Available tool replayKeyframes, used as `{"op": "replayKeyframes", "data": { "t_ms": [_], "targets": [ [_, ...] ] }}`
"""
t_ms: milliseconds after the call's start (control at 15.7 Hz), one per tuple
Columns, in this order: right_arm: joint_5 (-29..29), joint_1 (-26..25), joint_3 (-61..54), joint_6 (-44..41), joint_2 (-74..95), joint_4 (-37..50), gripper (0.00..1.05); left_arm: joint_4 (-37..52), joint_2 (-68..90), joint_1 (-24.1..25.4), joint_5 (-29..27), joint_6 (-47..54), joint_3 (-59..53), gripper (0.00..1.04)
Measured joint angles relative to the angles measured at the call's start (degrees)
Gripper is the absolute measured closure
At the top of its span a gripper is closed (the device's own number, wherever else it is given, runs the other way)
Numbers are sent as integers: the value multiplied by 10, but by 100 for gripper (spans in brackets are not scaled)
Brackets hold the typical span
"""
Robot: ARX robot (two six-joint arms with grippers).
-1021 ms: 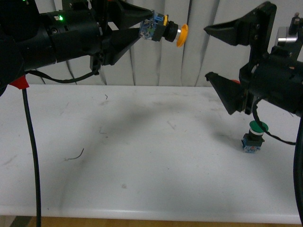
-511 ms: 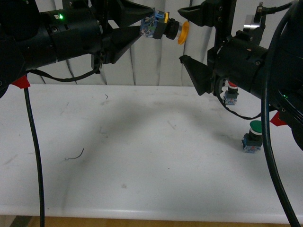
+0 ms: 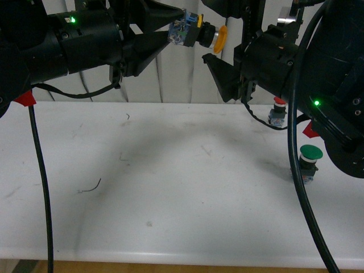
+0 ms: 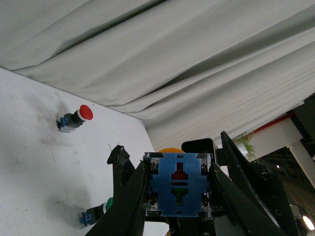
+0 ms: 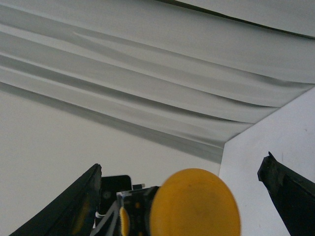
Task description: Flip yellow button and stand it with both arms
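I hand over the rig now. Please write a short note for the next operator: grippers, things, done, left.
Left gripper: shut on the yellow button, by its blue base, high above the table, cap pointing toward the right gripper.
Right gripper: open, fingers either side of the cap, not closed.
Done: button lifted.
Left: grip the cap, flip, stand it on the table.

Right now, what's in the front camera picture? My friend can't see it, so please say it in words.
The left gripper holds a yellow button by its blue base, high above a white table, with its cap between the right gripper's open fingers. A red button and a green button sit on the table at the right.
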Motion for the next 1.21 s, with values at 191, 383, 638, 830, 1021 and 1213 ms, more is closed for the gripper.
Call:
{"op": "replayKeyframes", "data": {
  "t_ms": [191, 383, 638, 830, 1021, 1213],
  "targets": [
    [2, 0, 0, 2, 6, -1, 7, 2, 0, 2, 1, 0, 0, 75],
    [6, 7, -1, 4, 7, 1, 62, 3, 6, 3, 0, -2, 0, 75],
    [6, 7, -1, 14, 7, 3, 68, 9, 8, 4, 1, -15, 0, 75],
    [6, 7, -1, 13, 7, 2, 68, 17, 11, 6, 6, -17, 0, 63],
    [8, 7, -1, 7, 7, -1, 68, 28, 12, 7, 7, -20, 0, 35],
    [8, 7, -1, 5, 8, -2, 68, 34, 21, 15, 10, -35, 8, 5]
  ]
}}
